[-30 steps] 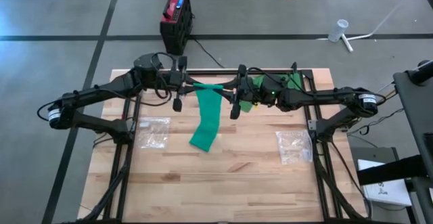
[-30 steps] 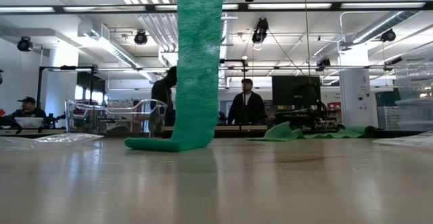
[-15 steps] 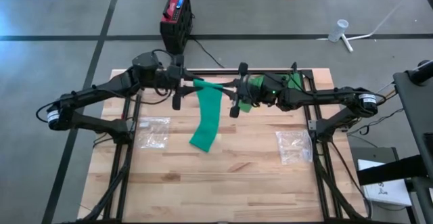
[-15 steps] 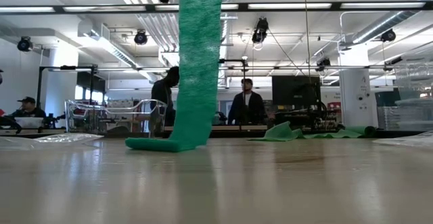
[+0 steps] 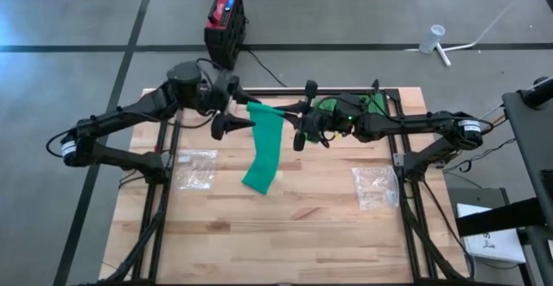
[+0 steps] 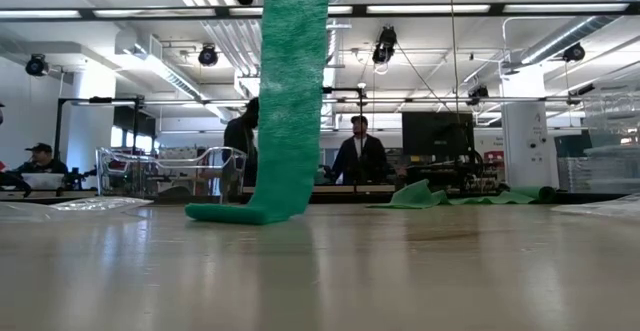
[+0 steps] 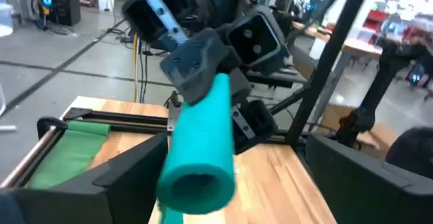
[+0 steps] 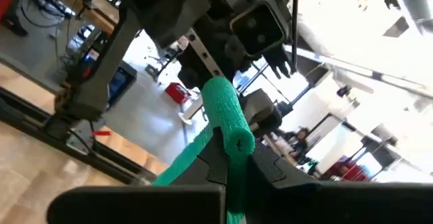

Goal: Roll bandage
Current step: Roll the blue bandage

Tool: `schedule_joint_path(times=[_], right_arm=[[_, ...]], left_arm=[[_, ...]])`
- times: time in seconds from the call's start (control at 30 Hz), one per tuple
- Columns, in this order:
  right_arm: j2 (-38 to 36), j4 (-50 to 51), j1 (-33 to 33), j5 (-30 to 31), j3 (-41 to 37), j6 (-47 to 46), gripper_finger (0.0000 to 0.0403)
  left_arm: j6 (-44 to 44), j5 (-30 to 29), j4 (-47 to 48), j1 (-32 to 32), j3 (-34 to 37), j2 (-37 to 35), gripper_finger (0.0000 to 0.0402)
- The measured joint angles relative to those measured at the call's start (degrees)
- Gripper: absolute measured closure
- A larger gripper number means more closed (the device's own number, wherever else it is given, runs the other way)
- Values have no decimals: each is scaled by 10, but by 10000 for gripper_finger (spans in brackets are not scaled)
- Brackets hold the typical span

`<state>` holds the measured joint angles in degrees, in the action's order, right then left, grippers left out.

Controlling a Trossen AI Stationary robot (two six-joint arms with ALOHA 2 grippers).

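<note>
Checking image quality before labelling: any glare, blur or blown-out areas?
Low view: ceiling strip lights glare on the glossy table; bandage sharp. Left wrist view: soft all over, fingers blurred. Right wrist view: background upper right blown out white. High view: even light.

The high camera looked straight down from well above on the whole table (image 5: 285, 234) and both arms. The low one sat at tabletop height, facing level into the room. Each wrist camera looked close past its own fingers at the other arm's gripper. All four shared the bandage (image 5: 263, 152).
</note>
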<state>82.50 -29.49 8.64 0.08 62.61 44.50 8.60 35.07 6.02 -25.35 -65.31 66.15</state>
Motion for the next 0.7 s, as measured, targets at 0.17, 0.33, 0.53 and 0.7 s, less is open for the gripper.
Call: schedule_joint_path(times=[0.17, 0.33, 0.53, 0.7], right_arm=[[0, 0, 0, 1, 0, 2, 395], [0, 1, 0, 1, 0, 1, 395], [0, 3, 0, 3, 0, -15, 394], [0, 14, 0, 3, 0, -54, 393]], left_arm=[[33, 0, -2, -18, -4, 8, 75], [41, 0, -1, -25, -4, 21, 132], [23, 2, -10, -26, -4, 31, 223], [2, 2, -11, -26, -4, 30, 316]])
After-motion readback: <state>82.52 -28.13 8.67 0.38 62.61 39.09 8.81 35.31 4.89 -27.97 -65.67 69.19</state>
